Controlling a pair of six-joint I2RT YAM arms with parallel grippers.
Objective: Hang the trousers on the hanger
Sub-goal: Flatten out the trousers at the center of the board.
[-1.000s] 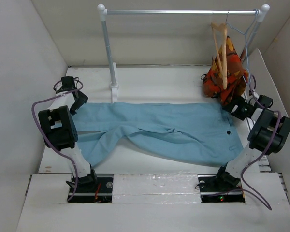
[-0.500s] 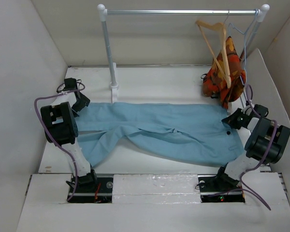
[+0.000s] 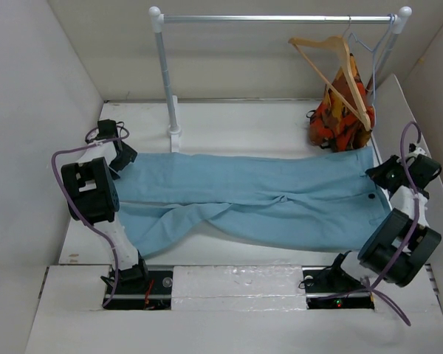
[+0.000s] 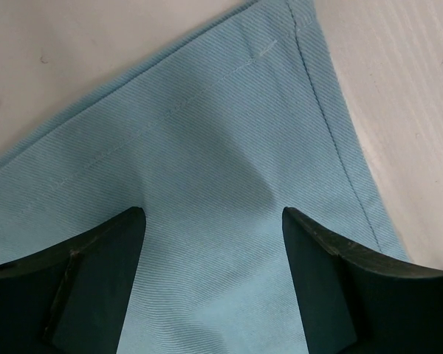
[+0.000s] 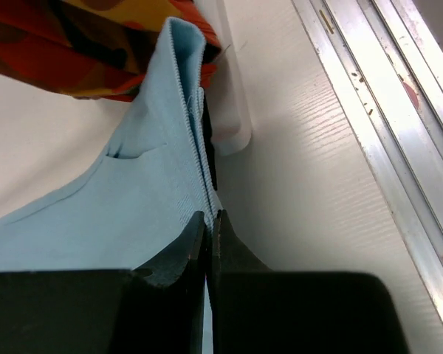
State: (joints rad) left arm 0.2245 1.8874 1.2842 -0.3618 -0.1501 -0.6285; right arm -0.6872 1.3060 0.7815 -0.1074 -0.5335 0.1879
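My left gripper [image 4: 213, 217] shows only its finger ends — the rest is cut off at the bottom edge, as are the trousers [image 4: 221, 133] left and below. In my right wrist view the orange patterned garment [image 5: 81, 44] runs off the top.

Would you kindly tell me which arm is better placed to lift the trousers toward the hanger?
Right, probably: the right pincer is shut on the trousers, near the hanger; the left pincer is open.

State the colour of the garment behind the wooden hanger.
The garment is orange-red with dark patches; clearest in top external view.
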